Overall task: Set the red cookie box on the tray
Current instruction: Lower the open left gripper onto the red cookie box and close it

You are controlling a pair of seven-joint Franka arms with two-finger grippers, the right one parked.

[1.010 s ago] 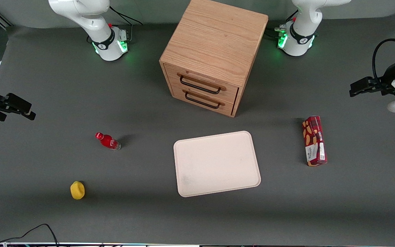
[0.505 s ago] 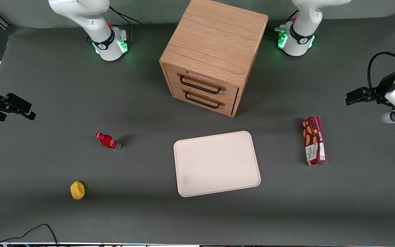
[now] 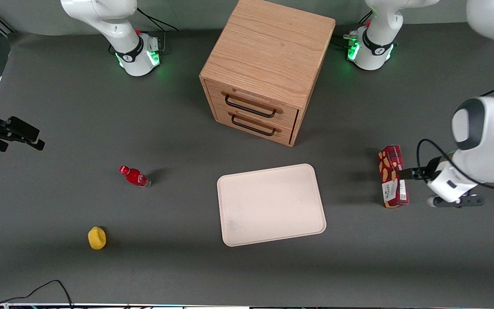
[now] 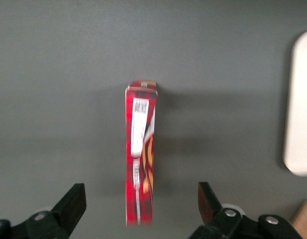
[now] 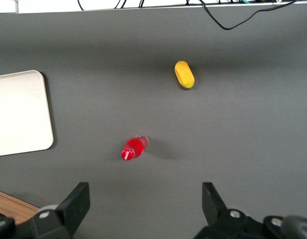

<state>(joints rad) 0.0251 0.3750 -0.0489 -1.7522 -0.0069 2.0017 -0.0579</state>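
Toward the parked arm's end of the grey table (image 3: 178, 274), low in the frame of the front view, lay a small yellow object (image 3: 97, 237), and a little higher in the frame, farther from the camera, a small red bottle (image 3: 134, 176) lay tilted on its side, well apart from it. At the centre of the frame sat the tray (image 3: 271, 204), pale cream and flat with rounded corners, bare on top. Above it in the frame, farther from the camera, stood a wooden cabinet (image 3: 268, 64) with two dark-handled drawers facing the tray. Toward the working arm's end of the table, at mid-height in the frame, the red cookie box (image 3: 393, 176) lay on the table, well apart from the tray, its long side running toward the camera and its white label patch at the nearer end. The gripper (image 3: 409, 174) of the left arm sat just beside the box, toward the working arm's end, its dark fingers reaching in over the box's long edge. In the left wrist view the red cookie box (image 4: 141, 169) ran lengthwise straight out from the gripper (image 4: 142, 196), whose two black fingers (image 4: 73, 199) stood wide apart with one end of the box between them and a clear gap of table on each side, neither finger touching the carton. How high the fingers sat above the table could not be told. A rounded edge of the tray (image 4: 298, 109) showed in that view too, apart from the box.
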